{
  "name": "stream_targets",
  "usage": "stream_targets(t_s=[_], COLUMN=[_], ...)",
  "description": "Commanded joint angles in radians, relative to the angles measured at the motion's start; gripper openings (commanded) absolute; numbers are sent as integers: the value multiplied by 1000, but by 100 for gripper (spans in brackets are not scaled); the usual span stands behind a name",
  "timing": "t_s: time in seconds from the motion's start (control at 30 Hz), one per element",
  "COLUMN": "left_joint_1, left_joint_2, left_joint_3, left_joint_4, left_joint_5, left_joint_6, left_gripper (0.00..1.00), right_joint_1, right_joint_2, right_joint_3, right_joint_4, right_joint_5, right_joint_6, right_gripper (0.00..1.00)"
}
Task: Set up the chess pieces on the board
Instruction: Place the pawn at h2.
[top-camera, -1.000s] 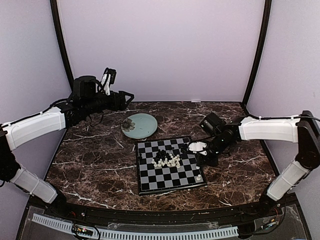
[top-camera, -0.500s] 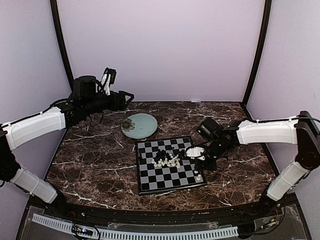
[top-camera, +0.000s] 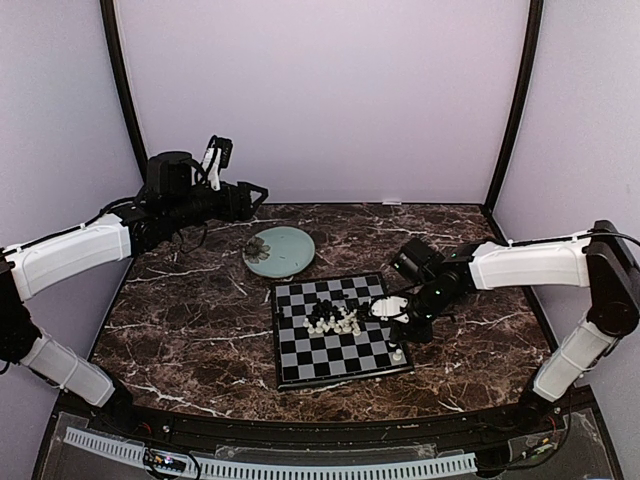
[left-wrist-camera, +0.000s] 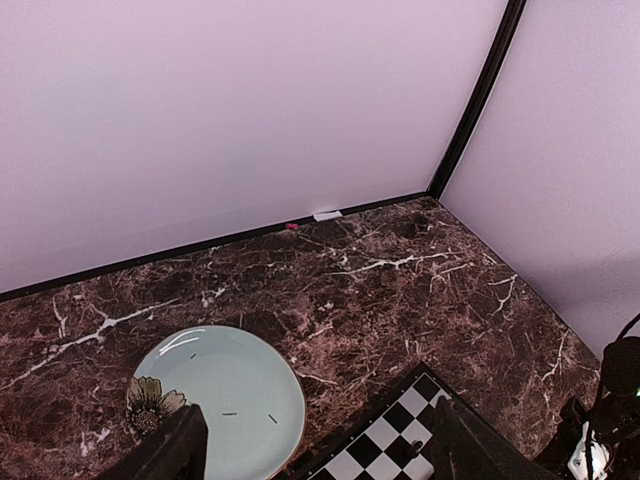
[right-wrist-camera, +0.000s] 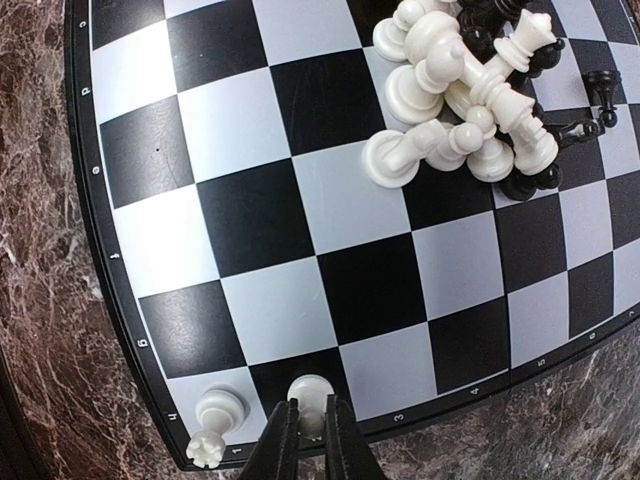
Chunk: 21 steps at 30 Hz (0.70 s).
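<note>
The board (top-camera: 300, 362) lies mid-table, with a heap of cream-white and black chess pieces (top-camera: 335, 319) tumbled at its centre. In the right wrist view the heap (right-wrist-camera: 460, 110) sits far from a white rook (right-wrist-camera: 218, 412) standing in the board's (right-wrist-camera: 370, 290) corner square. Beside the rook a white round-headed piece (right-wrist-camera: 311, 390) stands upright on a black edge square. My right gripper (right-wrist-camera: 308, 408) has its narrow fingers opening around that piece, letting it go. It hangs low over the board's near right corner (top-camera: 400, 338). My left gripper (top-camera: 255, 192) hovers open and empty at the back left.
A round pale green plate (top-camera: 285, 252) with a small flower mark lies behind the board; it fills the lower left of the left wrist view (left-wrist-camera: 230, 395). Dark marble table, lilac walls close behind and to the sides.
My right arm has barely moved and is still low over the board's near right corner, with the white piece beside the rook. The left arm has not moved.
</note>
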<state>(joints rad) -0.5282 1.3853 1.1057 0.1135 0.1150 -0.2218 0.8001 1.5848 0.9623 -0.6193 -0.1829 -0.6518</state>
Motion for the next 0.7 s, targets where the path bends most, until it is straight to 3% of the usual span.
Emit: stream_targets(t_s=[0.0, 0.33, 0.67], left_joint_1=[-1, -1, -1], left_joint_2=[-34, -34, -40], left_joint_3=[6, 5, 5], left_joint_4=[-2, -2, -2], left_joint_5=[-3, 0, -2], left_joint_6=[3, 2, 3], left_gripper=[79, 79, 79], right_joint_1=[11, 10, -40], right_joint_2=[3, -37, 49], right_joint_3=[-8, 60, 255], right_joint_4=[15, -60, -71], right_joint_5=[-1, -23, -81], right_joint_6=[-2, 2, 6], right_gripper=[13, 26, 24])
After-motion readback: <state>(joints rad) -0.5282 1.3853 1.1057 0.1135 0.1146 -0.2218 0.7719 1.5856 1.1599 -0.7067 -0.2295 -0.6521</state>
